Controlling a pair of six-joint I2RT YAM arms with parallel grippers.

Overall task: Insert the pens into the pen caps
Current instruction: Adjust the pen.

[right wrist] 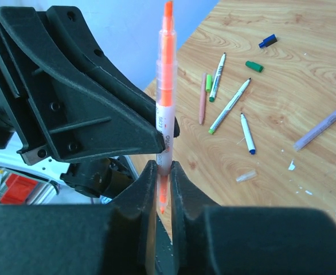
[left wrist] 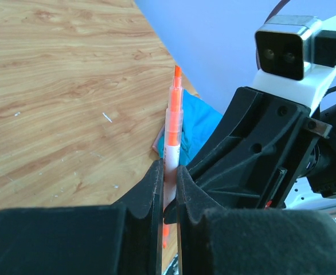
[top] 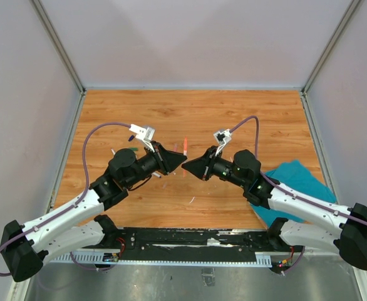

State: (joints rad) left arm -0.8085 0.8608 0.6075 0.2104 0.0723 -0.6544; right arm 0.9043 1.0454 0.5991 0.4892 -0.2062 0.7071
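Two robot hands meet over the middle of the wooden worktop (top: 233,113), both clenched on a single orange pen (right wrist: 167,86) that stands upright between them, clear of the wood. The left hand (left wrist: 168,172) pinches the pale barrel low down, its bare orange tip pointing to 12 o'clock in the wrist view. The right hand (right wrist: 163,169) grips the same barrel from the opposite side, right beside the left's hold. Sharing the pen this way looks meant to keep it steady and straight, so that one hand can brace it while the other works along its length.

The rest of the job waits on the wood. Loose pens (right wrist: 230,106) lie scattered towards 2 o'clock in the right wrist view, with a green cap (right wrist: 254,66) and a dark blue cap (right wrist: 267,40) beyond them, well apart from the hands. A teal cloth (top: 296,182) sits at 4 o'clock in the overhead view, partly under the right arm.

The pen's lower end sticks out below the fingers. Orange shows there, but whether it is a cap or a second tip cannot be told. From above, the left arm covers most of the loose pieces.
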